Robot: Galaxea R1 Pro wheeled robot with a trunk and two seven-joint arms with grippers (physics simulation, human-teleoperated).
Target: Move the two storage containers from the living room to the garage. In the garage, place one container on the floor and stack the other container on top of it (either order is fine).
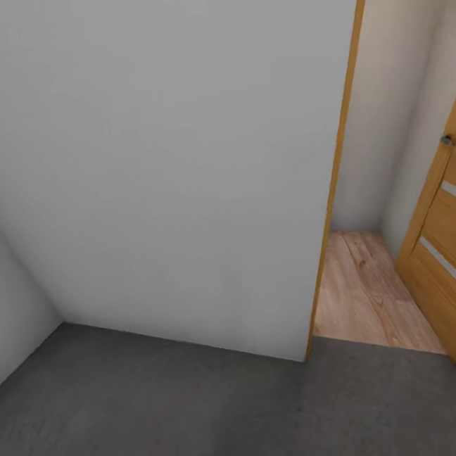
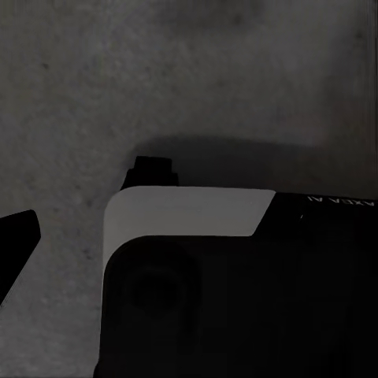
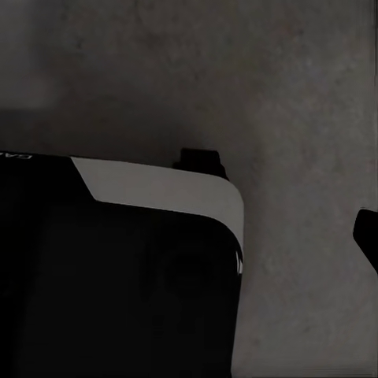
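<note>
We face a white wall (image 1: 149, 159) on the garage's concrete floor (image 1: 150, 414), beside a doorway to wood planks (image 1: 363, 290) and an open door (image 1: 451, 259); we judge ourselves in transit. No container is in sight. Each wrist view looks down past our base (image 2: 236, 291), lettered "AXEA AI". Both jaws: cannot tell.

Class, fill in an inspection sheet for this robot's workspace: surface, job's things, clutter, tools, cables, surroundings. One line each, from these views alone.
Surface: dark grey speckled concrete floor, bare where visible.
Job's things: nothing seen.
Clutter: nothing seen.
Tools: dark robot body over the floor in both wrist views; open or shut cannot be told.
Cables: nothing seen.
Surroundings: plain white wall; orange-brown door frame; doorway onto light wood-plank flooring; open wooden door at the right.
</note>
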